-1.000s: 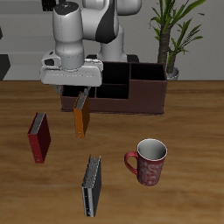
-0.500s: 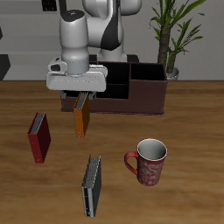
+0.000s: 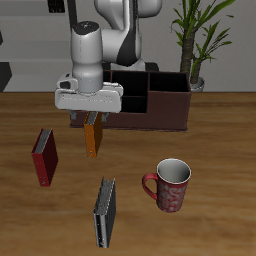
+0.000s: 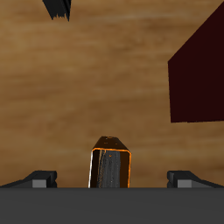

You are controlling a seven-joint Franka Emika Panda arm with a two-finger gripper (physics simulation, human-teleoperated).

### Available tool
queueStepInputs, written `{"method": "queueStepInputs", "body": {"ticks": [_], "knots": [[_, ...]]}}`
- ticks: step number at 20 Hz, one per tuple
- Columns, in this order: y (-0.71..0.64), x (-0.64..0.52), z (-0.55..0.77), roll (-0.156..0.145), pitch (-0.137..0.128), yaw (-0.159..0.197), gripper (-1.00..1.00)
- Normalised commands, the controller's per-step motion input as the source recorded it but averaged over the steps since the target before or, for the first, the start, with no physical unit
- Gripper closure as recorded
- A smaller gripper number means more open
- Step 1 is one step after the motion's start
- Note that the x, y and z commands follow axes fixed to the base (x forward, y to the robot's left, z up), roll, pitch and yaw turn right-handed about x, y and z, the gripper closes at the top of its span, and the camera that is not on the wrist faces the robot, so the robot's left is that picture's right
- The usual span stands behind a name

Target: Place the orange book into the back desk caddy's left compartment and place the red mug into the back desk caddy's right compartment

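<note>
We find the gripper (image 3: 94, 117) clamped on the orange book (image 3: 93, 138), which has not moved since the earlier frame and stands upright at centre left, just before the back desk caddy (image 3: 140, 100). The red mug (image 3: 170, 185) stands at lower right, unmoved. We read no labels or writing. The wooden table (image 3: 215, 150) also bears a dark red book (image 3: 44, 156) and a grey-black book (image 3: 104, 212); a potted plant (image 3: 195, 40) stands behind.
</note>
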Motion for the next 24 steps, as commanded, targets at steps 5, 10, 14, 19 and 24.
{"method": "queueStepInputs", "body": {"ticks": [5,10,14,19,24], "knots": [[0.03,0.00,-0.27,-0.006,0.030,-0.003,-1.00],[0.00,0.01,-0.18,-0.004,0.037,-0.014,-1.00],[0.04,-0.01,-0.13,-0.007,0.019,0.006,1.00],[0.03,-0.03,-0.04,0.003,0.011,-0.024,1.00],[-0.02,-0.05,0.05,0.007,-0.001,-0.018,1.00]]}}
